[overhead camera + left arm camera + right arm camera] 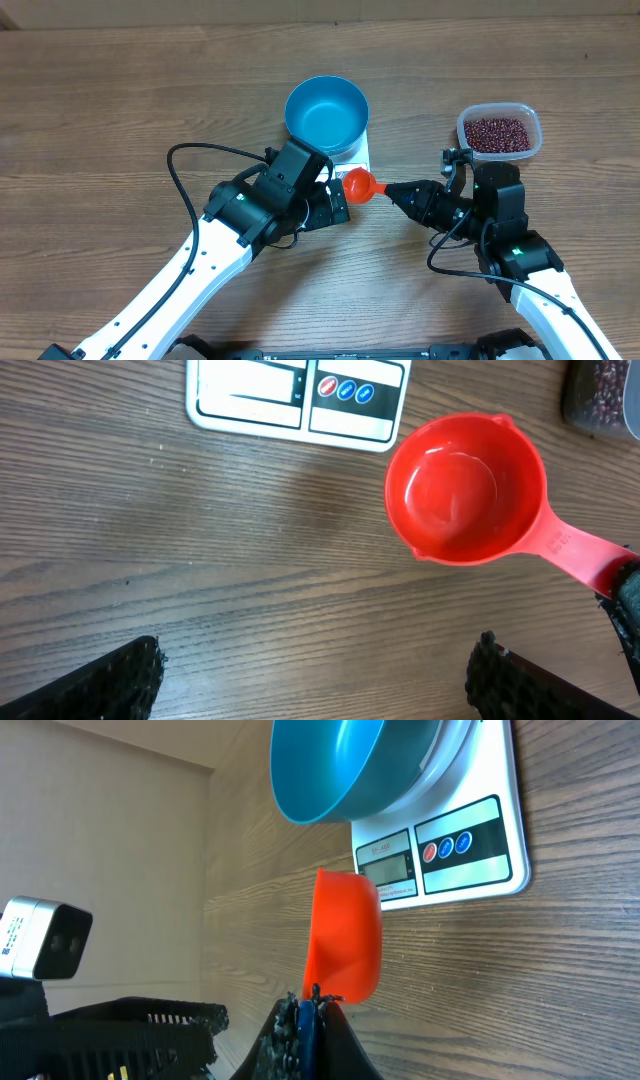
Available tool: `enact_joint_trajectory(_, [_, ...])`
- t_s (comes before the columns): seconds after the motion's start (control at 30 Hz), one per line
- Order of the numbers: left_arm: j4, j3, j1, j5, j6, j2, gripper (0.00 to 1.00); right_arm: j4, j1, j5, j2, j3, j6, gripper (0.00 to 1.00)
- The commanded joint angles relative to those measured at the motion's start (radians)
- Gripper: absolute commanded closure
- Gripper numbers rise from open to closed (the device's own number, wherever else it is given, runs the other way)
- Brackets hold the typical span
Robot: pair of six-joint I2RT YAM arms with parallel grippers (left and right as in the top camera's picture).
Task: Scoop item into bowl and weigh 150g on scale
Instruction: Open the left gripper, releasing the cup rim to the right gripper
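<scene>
Right pincer (392, 190) clamps red scoop (358, 185) (empty).

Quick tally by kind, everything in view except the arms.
blue bowl: 1
white scale: 1
red scoop: 1
clear tub: 1
Total: 4

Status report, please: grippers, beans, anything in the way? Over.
Left gripper open, empty. Right gripper shut on red scoop, scoop empty. Blue bowl on scale, empty; beans in clear tub. Nothing blocks the bowl.
</scene>
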Motion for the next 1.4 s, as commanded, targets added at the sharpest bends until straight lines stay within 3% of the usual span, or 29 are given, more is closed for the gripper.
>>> enact_joint_trajectory(0.0, [-0.003,-0.003,-0.005,-0.039,0.024,0.011,0.0,0.002,-0.004,0.003,-0.005,0.026,-0.01,0.96])
enact_joint_trajectory(0.33, [-0.006,-0.003,-0.005,-0.073,0.129,0.011,0.0,-0.005,-0.004,0.005,-0.005,0.026,-0.035,0.96])
enact_joint_trajectory(1.37, [-0.008,-0.003,-0.005,-0.075,0.185,0.011,0.0,-0.021,-0.004,0.022,-0.005,0.026,-0.054,0.96])
